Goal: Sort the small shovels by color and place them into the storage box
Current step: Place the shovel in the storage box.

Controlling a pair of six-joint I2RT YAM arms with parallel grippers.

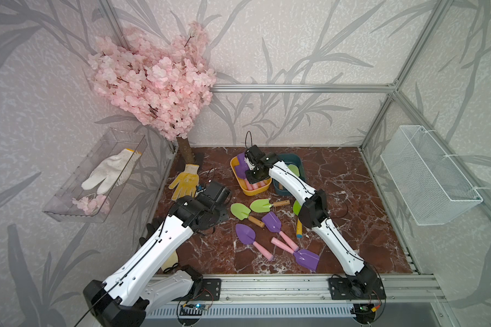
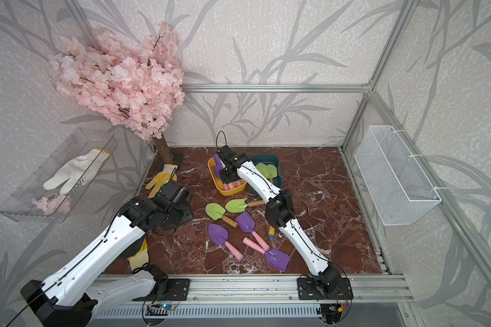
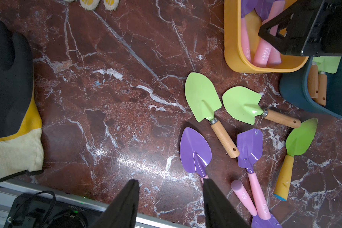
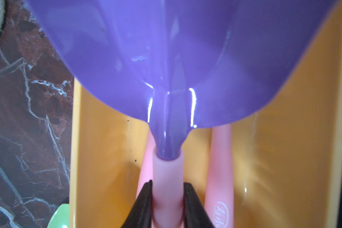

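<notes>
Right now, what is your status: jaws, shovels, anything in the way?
Right jaws shut on purple shovel, over yellow tub. Left jaws open, empty. Six shovels on table. Way clear.

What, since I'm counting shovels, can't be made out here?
Yellow tub: shovel count; right arm covers it in both top views and left wrist view.
Teal tub: that arm crosses it in top views; left wrist view's edge cuts it.
Yellow-handled shovel: blade partly behind that arm in both top views.
Held shovel: blade blurred, overfills right wrist view.
</notes>
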